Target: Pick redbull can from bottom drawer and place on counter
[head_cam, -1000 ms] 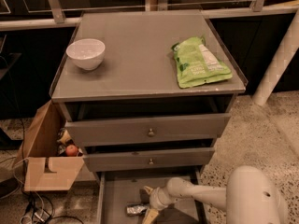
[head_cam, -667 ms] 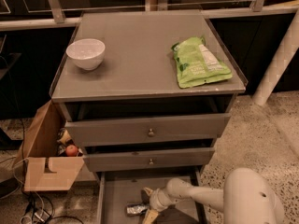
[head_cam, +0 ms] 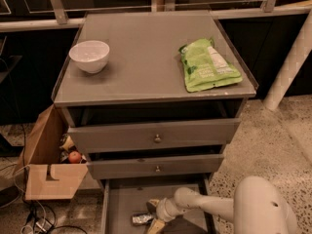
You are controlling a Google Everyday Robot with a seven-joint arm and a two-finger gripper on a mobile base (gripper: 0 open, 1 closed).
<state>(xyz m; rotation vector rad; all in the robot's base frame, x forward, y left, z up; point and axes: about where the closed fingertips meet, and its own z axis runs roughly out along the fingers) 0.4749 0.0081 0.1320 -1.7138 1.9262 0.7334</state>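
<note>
At the far left, an open cardboard box point(head_cam: 46, 177) was seen on the floor against the cabinet, with a round red fruit point(head_cam: 74, 157) among its contents. Cables point(head_cam: 34, 223) were spread on the floor below it. On the table point(head_cam: 141, 82), a white bowl point(head_cam: 89, 55) was set upright near the left edge and a green snack bag point(head_cam: 208, 67) was laid flat near the right edge, the two well apart. Beneath the top, two knobbed drawers point(head_cam: 156, 136) were pulled out slightly. The bottom drawer point(head_cam: 119, 201) was drawn out farthest, its grey floor exposed and its rear part overhung by the drawer above. The redbull can point(head_cam: 142, 219) was found lying on its side on that floor, toward the front. It was small, slim, silvery and shiny, with markings that could not be read. Just right of it, the pincer point(head_cam: 152, 215) was held inside the drawer with its two tan fingers point(head_cam: 152, 204) spread apart, one beyond the can and one nearer the front. Whether either touched the can could not be told. The pale arm point(head_cam: 209, 206) was stretched in from the lower right, and a white post point(head_cam: 292, 57) was seen leaning at the far right.
</note>
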